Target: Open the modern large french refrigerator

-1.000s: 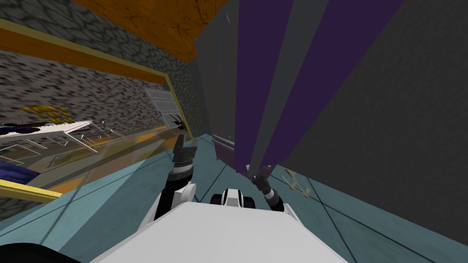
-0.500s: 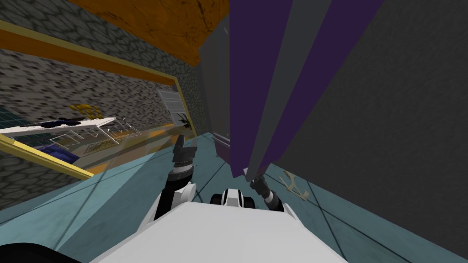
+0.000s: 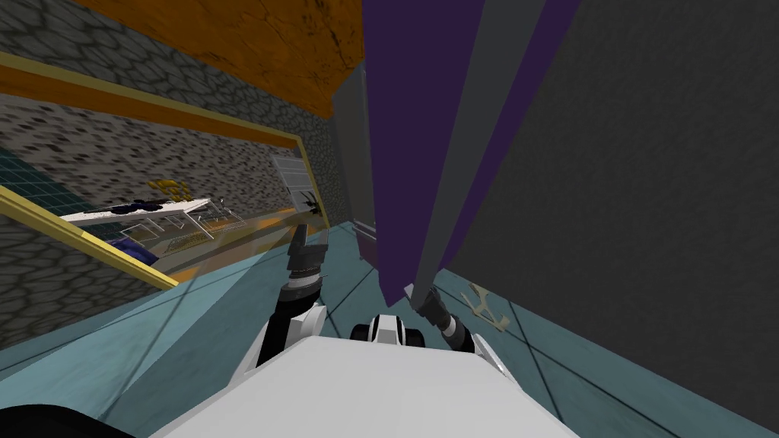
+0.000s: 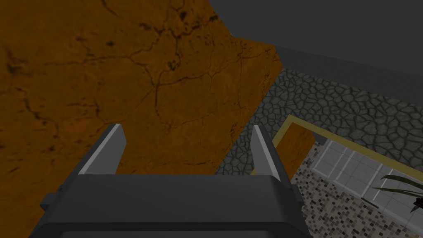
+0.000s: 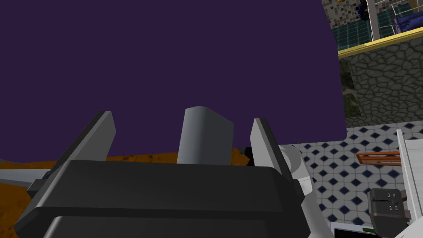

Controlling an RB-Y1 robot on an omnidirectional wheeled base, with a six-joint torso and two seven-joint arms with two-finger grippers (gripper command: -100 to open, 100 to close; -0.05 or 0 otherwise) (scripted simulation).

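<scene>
The refrigerator's dark purple door [image 3: 411, 114] rises right in front of me, with a long grey handle [image 3: 472, 137] running down its face. My right gripper [image 3: 421, 293] sits at the handle's lower end. In the right wrist view the grey handle end [image 5: 204, 136] stands between the open fingers [image 5: 264, 140] with a gap on each side, against the purple door [image 5: 165, 62]. My left gripper [image 3: 310, 237] is raised to the left of the door, open [image 4: 186, 127] and holding nothing.
The fridge's grey body [image 3: 354, 152] stands behind the door, and a dark grey wall [image 3: 647, 190] closes in the right side. A small beige object [image 3: 483, 304] lies on the teal tiled floor [image 3: 228, 319]. A plant [image 3: 308, 201] stands just left of centre, beyond my left gripper.
The whole head view has turned, so I have moved. The purple door and handle now cross further to the left. My right gripper stays at the handle's lower end.
</scene>
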